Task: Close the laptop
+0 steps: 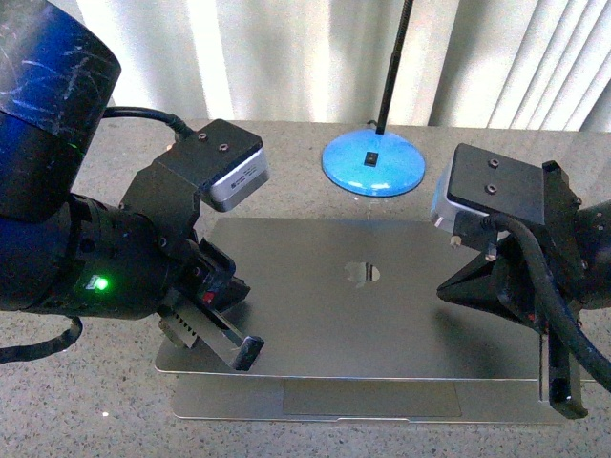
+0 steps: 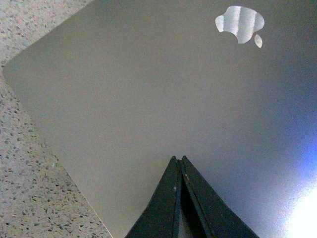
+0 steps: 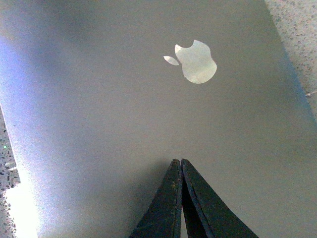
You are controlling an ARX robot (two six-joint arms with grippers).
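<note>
The silver-grey laptop [image 1: 382, 315] lies on the speckled countertop with its lid lowered almost flat. The apple logo [image 1: 361, 273] faces up, and a strip of the base with the trackpad [image 1: 372, 399] shows in front of the lid's edge. My left gripper [image 1: 250, 353] is shut and empty, its tips at the lid's front left part. In the left wrist view the left gripper [image 2: 179, 158] points across the bare lid [image 2: 148, 99]. My right gripper [image 1: 442, 290] is shut and empty over the lid's right side. In the right wrist view the right gripper [image 3: 176, 161] aims toward the logo [image 3: 196, 62].
A blue round lamp base [image 1: 372, 162] with a thin black pole [image 1: 393, 67] stands just behind the laptop. White vertical blinds [image 1: 516, 57] hang at the back. The speckled stone countertop [image 1: 86, 401] spreads around the laptop.
</note>
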